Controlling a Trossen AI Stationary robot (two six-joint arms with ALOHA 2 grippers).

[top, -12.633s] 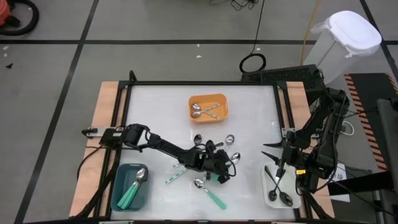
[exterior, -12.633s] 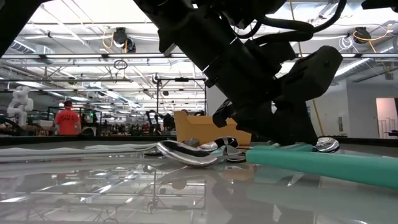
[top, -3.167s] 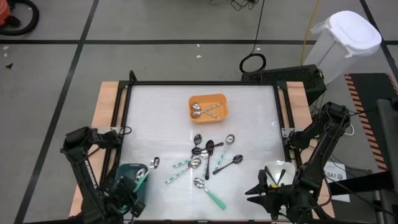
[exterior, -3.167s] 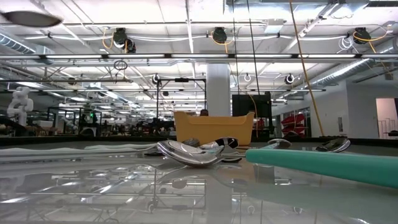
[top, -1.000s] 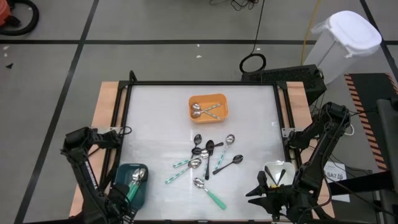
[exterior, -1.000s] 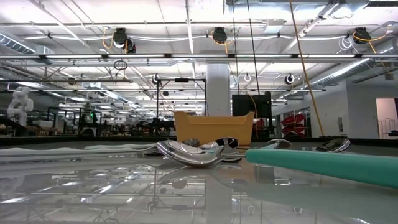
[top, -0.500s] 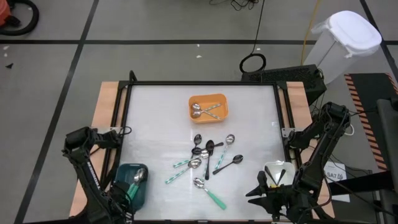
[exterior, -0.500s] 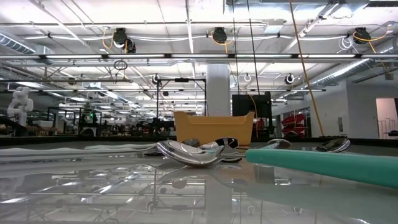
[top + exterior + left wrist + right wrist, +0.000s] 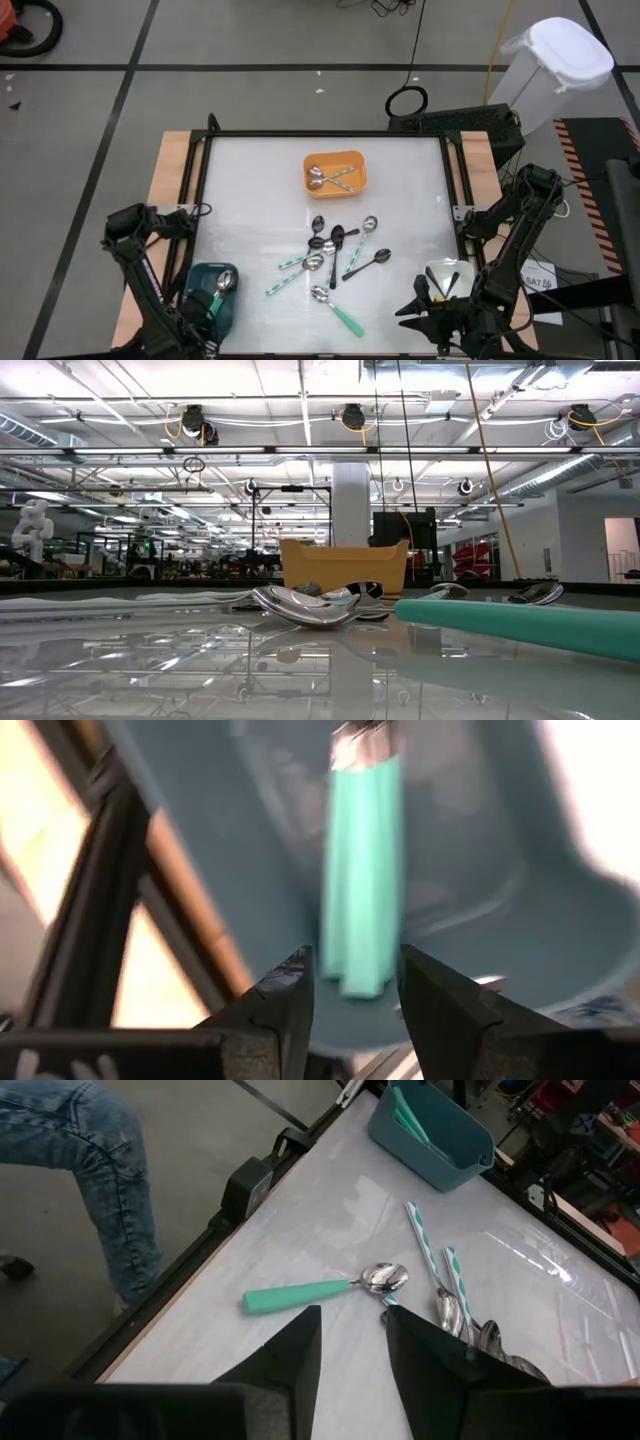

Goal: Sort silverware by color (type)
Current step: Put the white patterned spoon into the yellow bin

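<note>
High view: The left gripper sat at the table's near left corner, beside the teal tray, which held teal-handled spoons. The right gripper waited at the near right corner, over the white tray. Well ahead of both, at mid-table, lay a loose cluster of black spoons and silver spoons, with 1 teal-handled spoon apart on the near side. The orange tray farther back held 2 or 3 spoons. Judgement: a deposit into the teal tray looked complete; the next move called for a reach back to the cluster.

Low view: No arm showed. A silver spoon bowl and a teal handle lay on the glossy white tabletop, with the orange tray behind. Beyond was an open workshop with ceiling lights and racks.

Left wrist view: The fingers stood spread, pinching nothing. Directly past the tips, teal handles rested inside the teal tray.

Right wrist view: The fingers stood spread and empty. Just ahead lay the lone teal-handled spoon, with striped-handled spoons beyond it and the teal tray at the far corner. A person's denim-clad leg stood off the table edge.
</note>
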